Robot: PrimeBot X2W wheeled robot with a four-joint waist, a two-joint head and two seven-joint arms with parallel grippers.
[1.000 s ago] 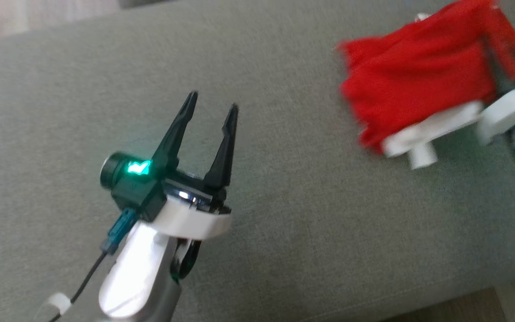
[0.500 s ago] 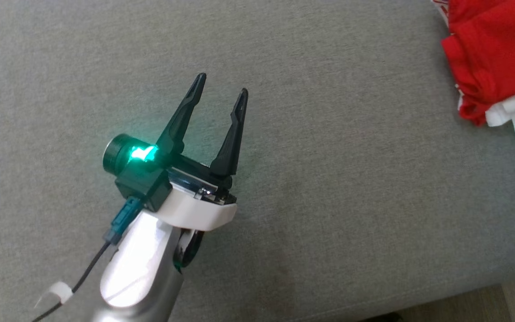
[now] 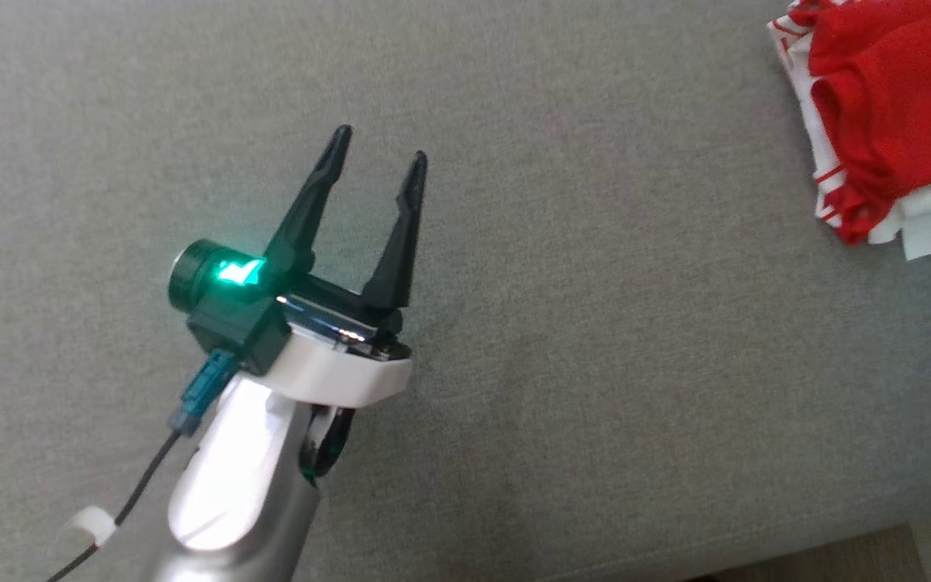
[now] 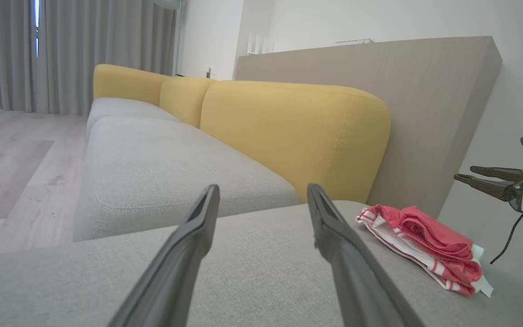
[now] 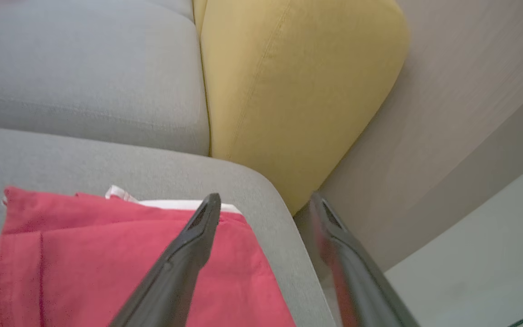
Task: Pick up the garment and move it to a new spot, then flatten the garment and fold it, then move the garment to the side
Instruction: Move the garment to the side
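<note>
The garment (image 3: 894, 105), red with white striped trim, lies bunched at the far right of the grey cushion (image 3: 595, 323). In the left wrist view the garment (image 4: 425, 240) rests near the cushion's right end. My left gripper (image 3: 379, 144) hovers open and empty over the middle of the cushion, well left of the garment; its own view shows the left gripper (image 4: 263, 187) with fingers spread. My right gripper (image 5: 266, 197) stands open just above the garment (image 5: 107, 254), over its corner by the cushion's edge, with nothing between the fingers. The right gripper (image 4: 463, 173) also appears beyond the garment.
A yellow backrest (image 4: 288, 131) and further grey seat cushions (image 4: 152, 168) extend behind. A wooden panel (image 4: 425, 91) stands at the sofa's end. Wood floor (image 4: 12, 159) lies left of the sofa. The cushion's front edge (image 3: 837, 546) runs along the lower right.
My right gripper has opened and let go of the garment, which now lies on the cushion. The head camera has shifted. The left gripper stays open.
</note>
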